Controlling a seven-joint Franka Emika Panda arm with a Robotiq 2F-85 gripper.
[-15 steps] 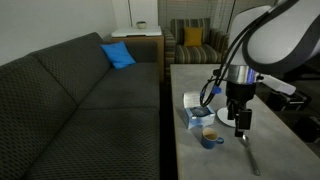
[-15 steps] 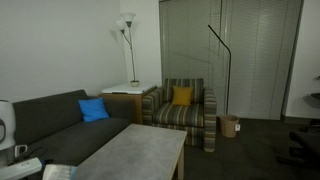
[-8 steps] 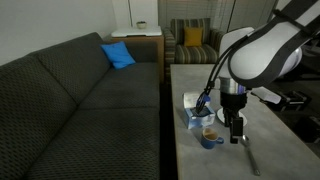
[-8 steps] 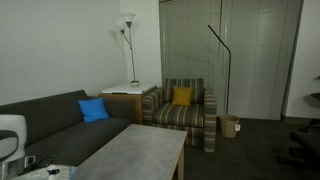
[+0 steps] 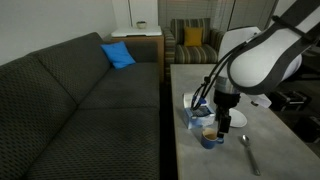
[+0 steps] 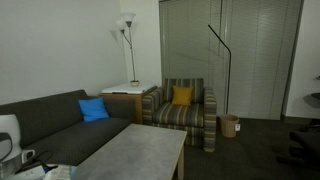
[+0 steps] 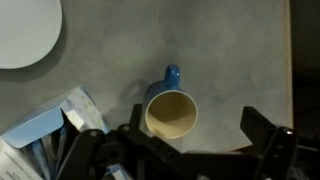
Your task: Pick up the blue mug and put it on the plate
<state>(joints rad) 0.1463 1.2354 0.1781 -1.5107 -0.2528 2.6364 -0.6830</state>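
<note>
The blue mug (image 7: 170, 112) stands upright on the grey table, tan inside showing, handle pointing away from the gripper. In an exterior view it sits near the table's front (image 5: 207, 137). My gripper (image 7: 200, 130) is open and hangs just above it; the mug lies by the left finger (image 7: 139, 118), with the right finger (image 7: 266, 131) well apart from it. In an exterior view the gripper (image 5: 222, 125) is just beside the mug. The white plate (image 7: 27, 30) lies at the top left of the wrist view, apart from the mug; in an exterior view it is mostly visible beside the gripper.
A white-and-blue box (image 7: 42, 128) lies close beside the mug, also seen in an exterior view (image 5: 192, 104). A spoon (image 5: 248, 155) lies on the table (image 5: 270, 150) toward the front. A dark sofa (image 5: 80, 100) runs along the table's side.
My gripper has moved sideways from over the plate toward the mug and come lower. The mug, plate and box have not moved.
</note>
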